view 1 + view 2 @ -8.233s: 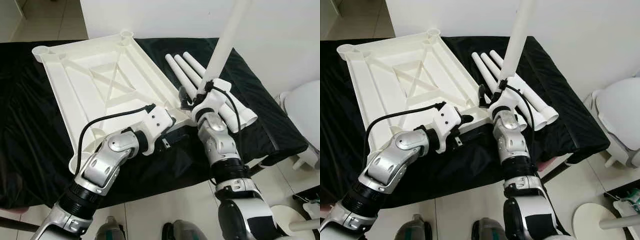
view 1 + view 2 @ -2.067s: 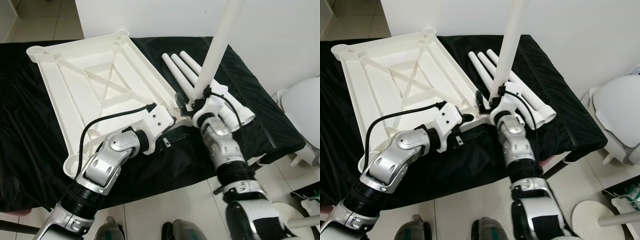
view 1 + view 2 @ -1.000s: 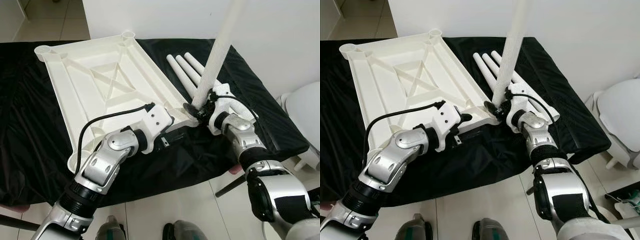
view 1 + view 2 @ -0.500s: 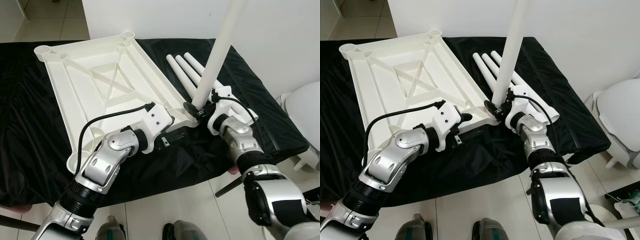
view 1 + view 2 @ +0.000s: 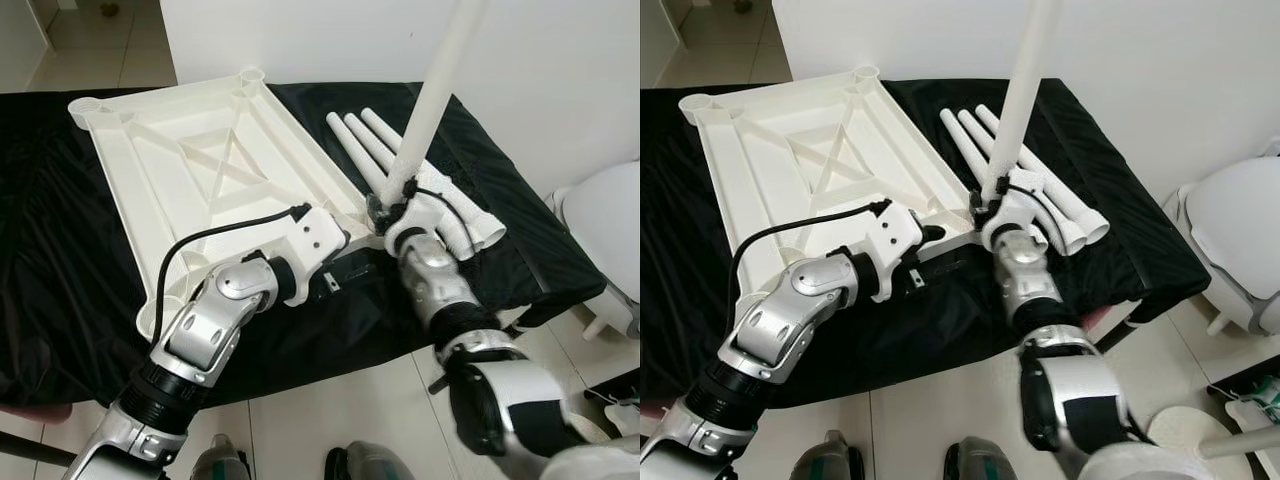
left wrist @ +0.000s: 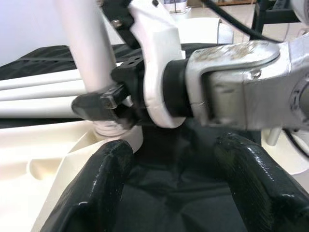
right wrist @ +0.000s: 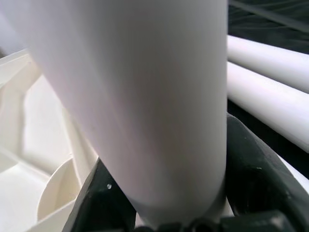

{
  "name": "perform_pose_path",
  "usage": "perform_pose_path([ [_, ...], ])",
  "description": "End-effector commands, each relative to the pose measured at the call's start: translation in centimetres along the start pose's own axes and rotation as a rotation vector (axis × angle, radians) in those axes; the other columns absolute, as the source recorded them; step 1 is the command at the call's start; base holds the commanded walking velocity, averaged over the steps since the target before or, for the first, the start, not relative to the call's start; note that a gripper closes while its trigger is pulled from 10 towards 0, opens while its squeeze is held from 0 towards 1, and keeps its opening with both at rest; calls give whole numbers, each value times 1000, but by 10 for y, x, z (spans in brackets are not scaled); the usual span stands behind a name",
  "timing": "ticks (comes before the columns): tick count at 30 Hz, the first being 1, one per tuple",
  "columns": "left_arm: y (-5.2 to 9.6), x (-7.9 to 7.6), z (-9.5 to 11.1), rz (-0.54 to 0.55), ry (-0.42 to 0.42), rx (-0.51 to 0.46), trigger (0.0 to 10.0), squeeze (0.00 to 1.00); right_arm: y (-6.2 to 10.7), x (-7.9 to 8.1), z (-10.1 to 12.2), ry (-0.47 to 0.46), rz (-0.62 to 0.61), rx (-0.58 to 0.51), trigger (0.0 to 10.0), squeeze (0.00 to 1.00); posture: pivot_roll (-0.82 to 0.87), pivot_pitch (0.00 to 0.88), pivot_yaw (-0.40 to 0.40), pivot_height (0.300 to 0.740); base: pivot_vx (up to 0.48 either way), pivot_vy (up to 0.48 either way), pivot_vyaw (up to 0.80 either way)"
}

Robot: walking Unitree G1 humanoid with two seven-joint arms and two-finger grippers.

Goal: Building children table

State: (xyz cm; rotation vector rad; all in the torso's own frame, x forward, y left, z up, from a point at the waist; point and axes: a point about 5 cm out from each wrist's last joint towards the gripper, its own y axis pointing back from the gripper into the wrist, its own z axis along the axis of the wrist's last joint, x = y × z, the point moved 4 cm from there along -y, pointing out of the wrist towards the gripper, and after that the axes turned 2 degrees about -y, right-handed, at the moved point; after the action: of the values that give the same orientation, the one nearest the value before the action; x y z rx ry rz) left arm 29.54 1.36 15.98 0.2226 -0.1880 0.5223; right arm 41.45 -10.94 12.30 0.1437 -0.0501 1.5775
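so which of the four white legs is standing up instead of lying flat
The leg gripped by the right end effector stands upright at the tabletop's near corner socket; the other three legs lie side by side on the black cloth.

1 white tabletop (image 5: 200, 170) lies upside down on the black-covered counter (image 5: 60, 300). 4 white legs in all: 3 loose legs (image 5: 365, 145) lying together near the counter's right edge, 1 upright leg (image 5: 430, 95) at the tabletop's corner.

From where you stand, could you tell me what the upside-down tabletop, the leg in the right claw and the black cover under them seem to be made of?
Tabletop: probably moulded plastic, matte white, judging by its ribs and round corner sockets.
Leg, held in the right claw: likely the same plastic, a smooth, faintly glossy tube.
Cover: thin, slightly shiny fabric or sheeting; it wrinkles and catches light.
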Motion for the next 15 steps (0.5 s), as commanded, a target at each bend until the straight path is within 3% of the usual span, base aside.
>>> perform_pose_path([
  [1, 0, -3, -1, -12, -4, 8, 10000, 0, 2, 2, -8, -63, -63, 39, 10000, 0, -35, 0, -38, 740, 0, 0, 0],
  [4, 1, -3, -1, -9, -1, 10, 10000, 0, 2, 11, -6, -57, -40, 33, 10000, 0, -35, 0, -39, 740, 0, 0, 0],
  [9, 1, -3, -2, -10, 0, 12, 10000, 0, 2, 7, -7, -34, -40, 39, 10000, 0, -34, 0, -42, 740, 0, 0, 0],
  [10, 1, -3, -2, -9, -1, 13, 10000, 0, 2, 5, -7, -33, -49, 41, 10000, 596, -34, 0, -42, 740, 0, 0, 0],
  [11, 1, -3, -2, -9, -1, 13, 10000, 0, 2, 5, -7, -33, -49, 41, 10000, 596, -34, 0, -42, 740, 0, 0, 0],
  [12, 1, -3, -2, -8, -1, 13, 10000, 0, 3, 7, -7, -41, -32, 35, 10000, 1000, -36, 0, -41, 740, 0, 0, 0],
  [15, 1, -3, -2, -9, -1, 12, 10000, 0, 3, 12, -5, -41, 1, 22, 10000, 1000, -42, 0, -39, 740, 0, 0, 0],
])
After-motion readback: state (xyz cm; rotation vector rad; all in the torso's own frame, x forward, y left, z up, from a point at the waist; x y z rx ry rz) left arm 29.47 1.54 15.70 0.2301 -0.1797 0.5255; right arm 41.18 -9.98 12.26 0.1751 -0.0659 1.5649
